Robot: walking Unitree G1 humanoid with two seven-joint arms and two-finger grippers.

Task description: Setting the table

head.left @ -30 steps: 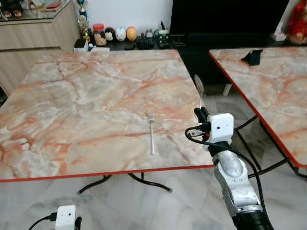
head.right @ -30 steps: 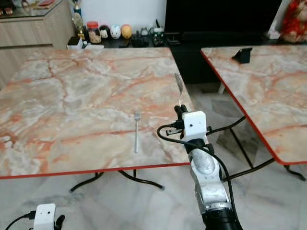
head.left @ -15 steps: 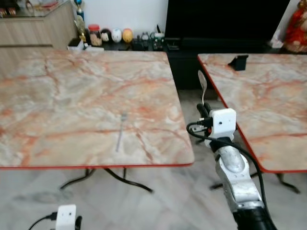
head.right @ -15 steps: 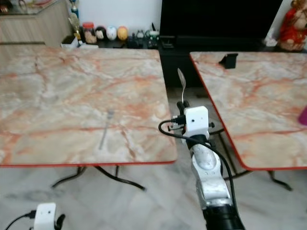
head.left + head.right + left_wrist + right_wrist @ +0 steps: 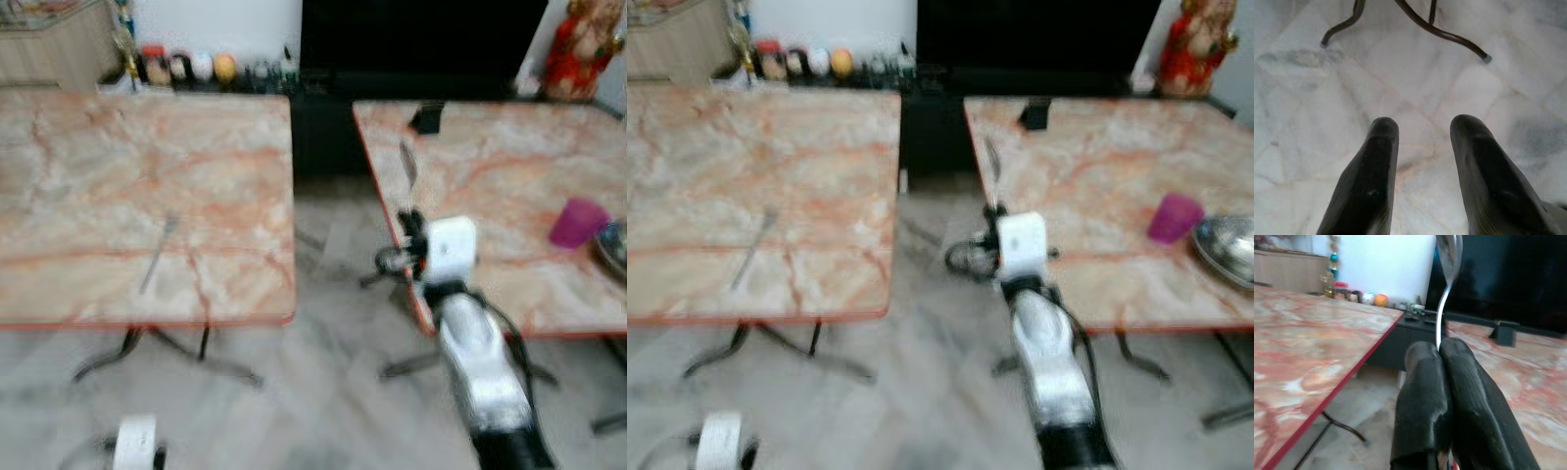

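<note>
1. Your right gripper (image 5: 1442, 350) is clamped on a spoon (image 5: 1446, 269), bowl pointing up, raised over the gap between the two counters.
2. Your left gripper (image 5: 1422, 129) hangs low over the floor (image 5: 1415, 73), fingers apart and holding nothing.
3. A fork (image 5: 157, 257) lies on the left counter (image 5: 88, 166).
4. A pink cup (image 5: 1174, 217) and a metal bowl (image 5: 1225, 247) sit on the right counter (image 5: 1087, 157).

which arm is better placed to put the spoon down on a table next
The right. The right gripper already has its fingers shut on the spoon, raised near the right table. The left gripper hangs low over the floor, open and empty.
</note>
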